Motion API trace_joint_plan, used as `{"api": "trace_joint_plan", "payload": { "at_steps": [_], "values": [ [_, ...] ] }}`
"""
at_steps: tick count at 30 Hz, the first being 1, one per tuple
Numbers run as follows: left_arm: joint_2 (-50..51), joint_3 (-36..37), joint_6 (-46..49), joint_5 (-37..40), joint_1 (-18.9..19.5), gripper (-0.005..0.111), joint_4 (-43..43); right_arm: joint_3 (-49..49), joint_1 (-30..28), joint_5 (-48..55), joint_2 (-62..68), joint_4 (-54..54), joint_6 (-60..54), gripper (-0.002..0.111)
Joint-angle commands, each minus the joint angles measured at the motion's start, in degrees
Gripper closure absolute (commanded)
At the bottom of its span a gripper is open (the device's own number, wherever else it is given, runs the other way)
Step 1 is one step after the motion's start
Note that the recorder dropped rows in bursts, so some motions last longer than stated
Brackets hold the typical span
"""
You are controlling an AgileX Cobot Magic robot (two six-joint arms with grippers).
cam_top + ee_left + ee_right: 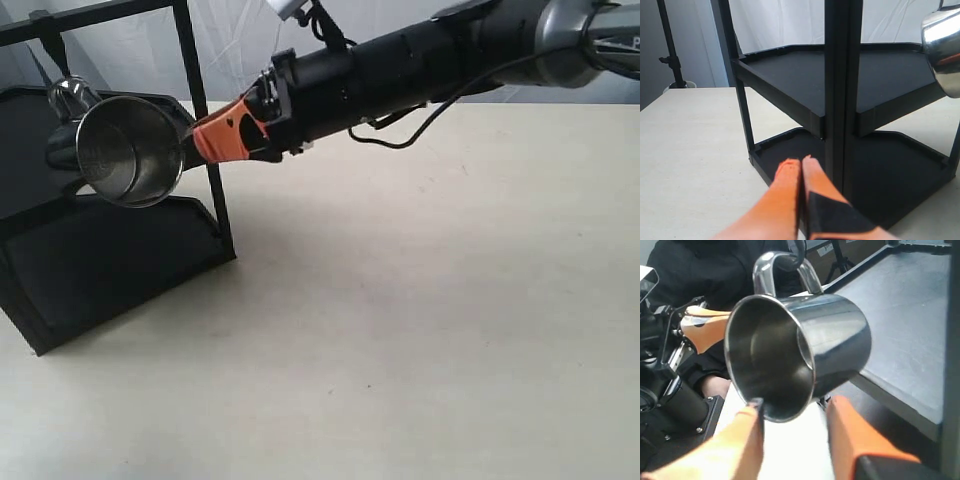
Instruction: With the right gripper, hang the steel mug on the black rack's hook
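Standing on pale counter [420,330]: rack [110,255]. Hanging tilted from hook: mug [128,150]. Closing together beside mug: right end effector [790,440]. Already shut: left end effector [800,162].

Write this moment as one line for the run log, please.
steel mug: tilted on its side, handle on black rack hook | right gripper: jaws open at rim | left gripper: jaws shut, idle
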Motion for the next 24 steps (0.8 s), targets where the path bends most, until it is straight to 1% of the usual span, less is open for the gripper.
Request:
{"api": "trace_joint_plan", "payload": {
  "at_steps": [1, 3, 7, 8, 10, 13, 16, 18, 22, 24],
  "values": [
    [-0.3, -0.1, -0.1, -0.2, -0.1, 0.105, 0.2, -0.3, -5.1, 0.8, -3.5, -5.0, 6.4, 0.107],
    [-0.3, -0.1, -0.1, -0.2, -0.1, 0.105, 0.2, -0.3, -7.8, 0.8, -5.1, -7.7, 9.9, 0.108],
    [-0.3, -0.1, -0.1, -0.2, -0.1, 0.105, 0.2, 1.5, -12.5, 0.7, -9.3, -11.5, 12.5, 0.109],
    [-0.3, -0.1, -0.1, -0.2, -0.1, 0.105, 0.2, 2.6, -13.6, -0.7, -11.2, -12.3, 13.7, 0.109],
    [-0.3, -0.1, -0.1, -0.2, -0.1, 0.105, 0.2, 5.3, -15.3, -4.6, -14.1, -13.8, 15.9, 0.109],
    [-0.3, -0.1, -0.1, -0.2, -0.1, 0.105, 0.2, 11.1, -17.2, -15.1, -21.0, -19.1, 22.9, 0.109],
    [-0.3, -0.1, -0.1, -0.2, -0.1, 0.105, 0.2, 17.7, -17.2, -27.1, -28.9, -27.7, 33.3, 0.109],
    [-0.3, -0.1, -0.1, -0.2, -0.1, 0.105, 0.2, 22.7, -17.0, -33.6, -33.9, -30.1, 37.9, 0.109],
    [-0.3, -0.1, -0.1, -0.2, -0.1, 0.105, 0.2, 33.9, -17.0, -41.1, -44.2, -30.1, 42.6, 0.109],
    [-0.3, -0.1, -0.1, -0.2, -0.1, 0.105, 0.2, 38.4, -17.0, -42.1, -49.3, -30.0, 44.8, 0.109]
  ]
}}
